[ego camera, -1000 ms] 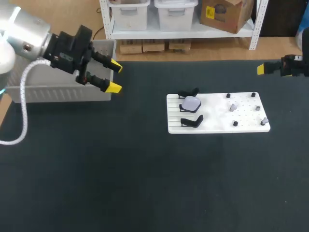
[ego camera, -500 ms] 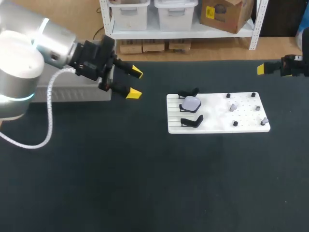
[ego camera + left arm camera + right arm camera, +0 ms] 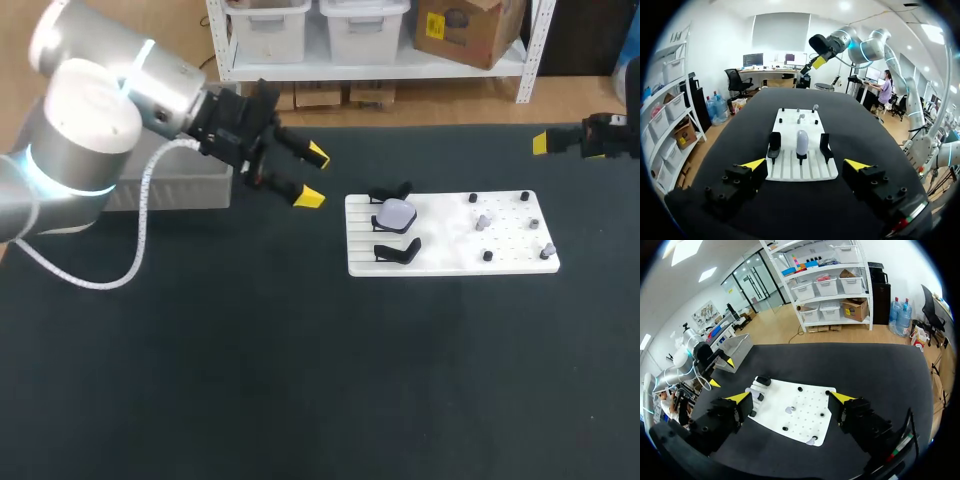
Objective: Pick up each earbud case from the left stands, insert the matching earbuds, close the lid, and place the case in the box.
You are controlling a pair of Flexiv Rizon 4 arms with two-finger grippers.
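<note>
A lavender earbud case (image 3: 396,214) sits on the middle of three black stands at the left end of a white board (image 3: 450,242). The stands either side (image 3: 390,192) (image 3: 397,252) hold nothing. Small earbuds (image 3: 482,222) and black pegs dot the board's right half. My left gripper (image 3: 313,176) hangs open just left of the board, fingers pointing toward it. In the left wrist view the case (image 3: 802,142) stands ahead of the open gripper (image 3: 805,164), nothing between the fingers. My right gripper (image 3: 540,143) is open at the far right, high beyond the board; its wrist view shows the gripper (image 3: 790,397) above the board (image 3: 805,410).
A grey box (image 3: 170,185) stands at the table's left rear, partly hidden behind my left arm. Dark table mat spreads in front of the board (image 3: 790,170).
My left arm has swung right, from over the grey box to a spot close to the board's left end, gripper open throughout. The right arm has not moved.
</note>
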